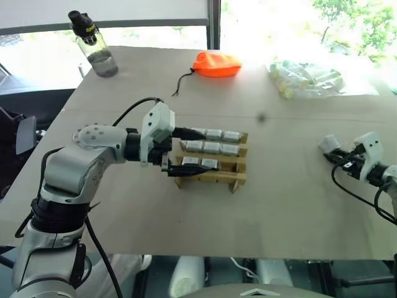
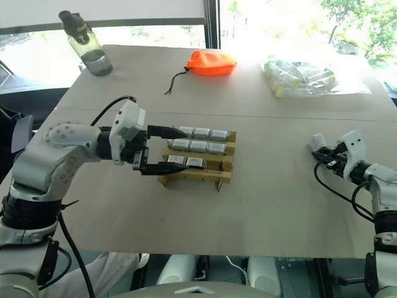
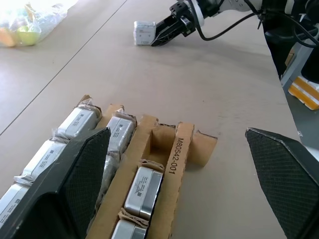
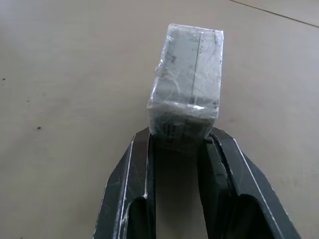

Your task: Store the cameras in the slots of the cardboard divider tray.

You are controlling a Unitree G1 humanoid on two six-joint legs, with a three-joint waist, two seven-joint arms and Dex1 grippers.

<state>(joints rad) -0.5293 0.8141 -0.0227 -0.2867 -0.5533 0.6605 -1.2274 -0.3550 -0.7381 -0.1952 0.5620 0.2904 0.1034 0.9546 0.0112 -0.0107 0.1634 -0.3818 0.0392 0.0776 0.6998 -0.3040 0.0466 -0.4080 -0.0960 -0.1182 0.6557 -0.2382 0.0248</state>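
Observation:
The tan cardboard divider tray (image 1: pixel 211 179) sits mid-table with several silver-white cameras (image 1: pixel 212 148) in its slots. At the front row's right end, one slot (image 3: pixel 162 137) is bare. My left gripper (image 1: pixel 185 150) is open at the tray's left end, with one finger (image 3: pixel 75 174) over the filled rows and the other in front of the tray, holding nothing. Far to the right, my right gripper (image 4: pixel 182 143) is shut on one camera (image 4: pixel 187 74), low over the table. The left wrist view also shows that held camera (image 3: pixel 144 32).
At the back of the table lie an orange fabric pouch (image 1: pixel 216 64) with a black cord, a clear bag of rounded, fruit-like things at the right, and a water bottle (image 1: pixel 94 46) at the left. Bare tabletop separates the tray from my right gripper.

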